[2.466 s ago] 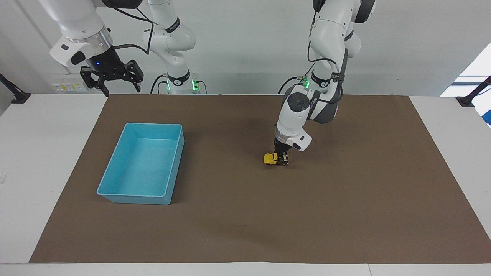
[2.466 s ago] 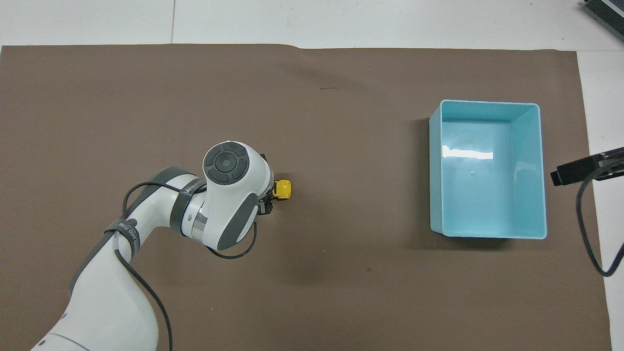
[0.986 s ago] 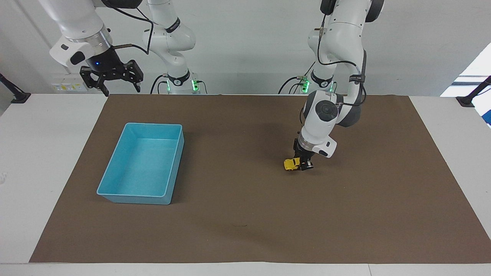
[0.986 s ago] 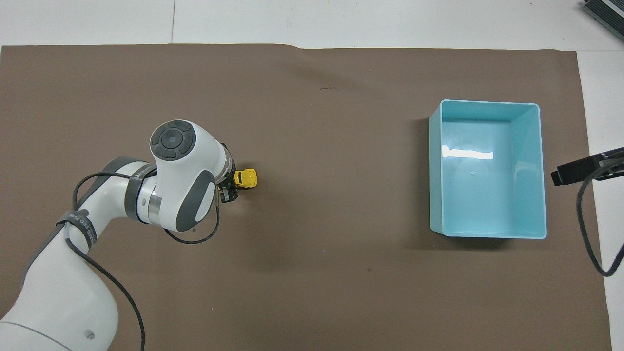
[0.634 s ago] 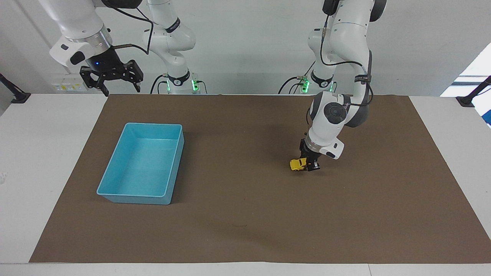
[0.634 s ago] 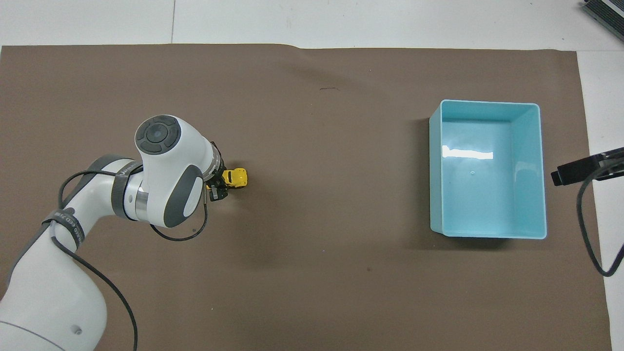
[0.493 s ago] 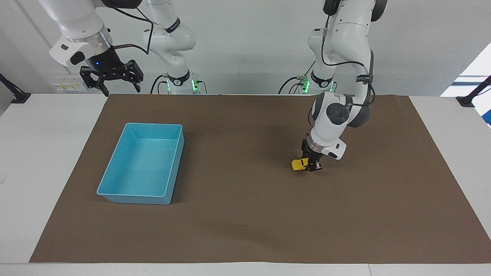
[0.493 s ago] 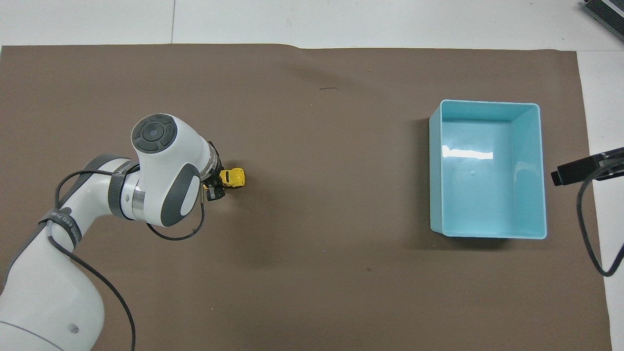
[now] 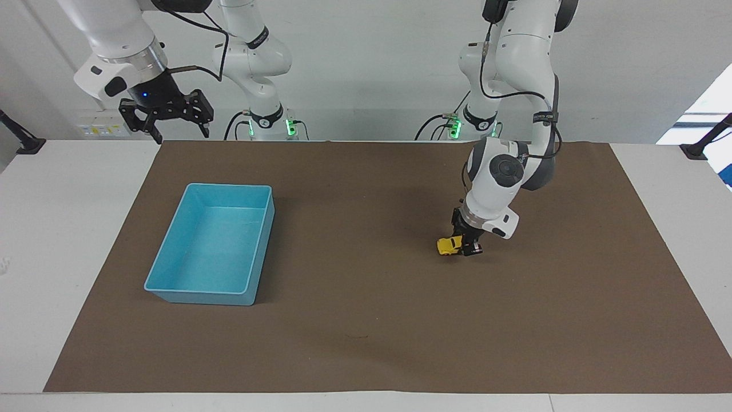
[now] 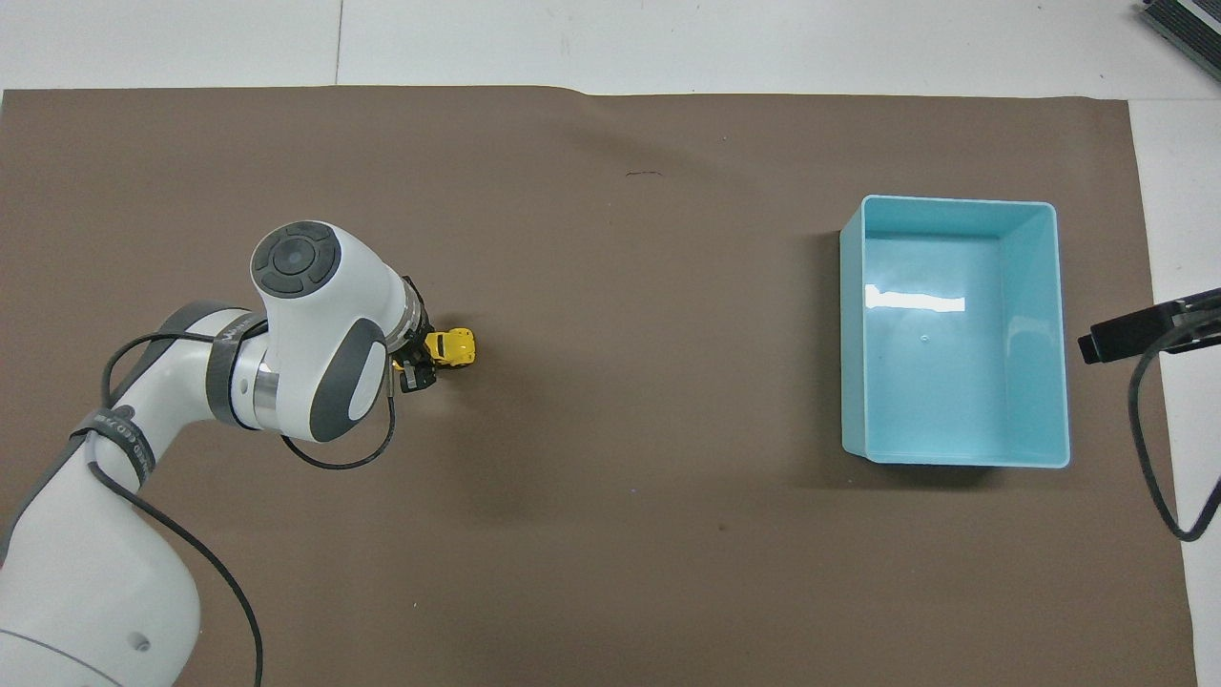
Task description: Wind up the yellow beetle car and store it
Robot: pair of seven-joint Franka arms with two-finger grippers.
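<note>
The yellow beetle car [image 9: 449, 245] [image 10: 450, 347] rests with its wheels on the brown mat [image 9: 366, 320], toward the left arm's end of the table. My left gripper [image 9: 464, 246] [image 10: 418, 363] is down at mat level, shut on the car's rear end, and the car's nose points toward the blue bin. The arm's wrist hides most of the gripper in the overhead view. My right gripper [image 9: 166, 117] hangs open and waiting, high above the table edge near its base, holding nothing.
An empty light-blue bin [image 9: 214, 243] [image 10: 954, 329] stands on the mat toward the right arm's end. A black cable [image 10: 1159, 448] and the right gripper's tip [image 10: 1135, 334] show beside the bin in the overhead view.
My left gripper has dragged the car along the mat, away from the bin toward the left arm's end, still gripping it. The right arm has not moved.
</note>
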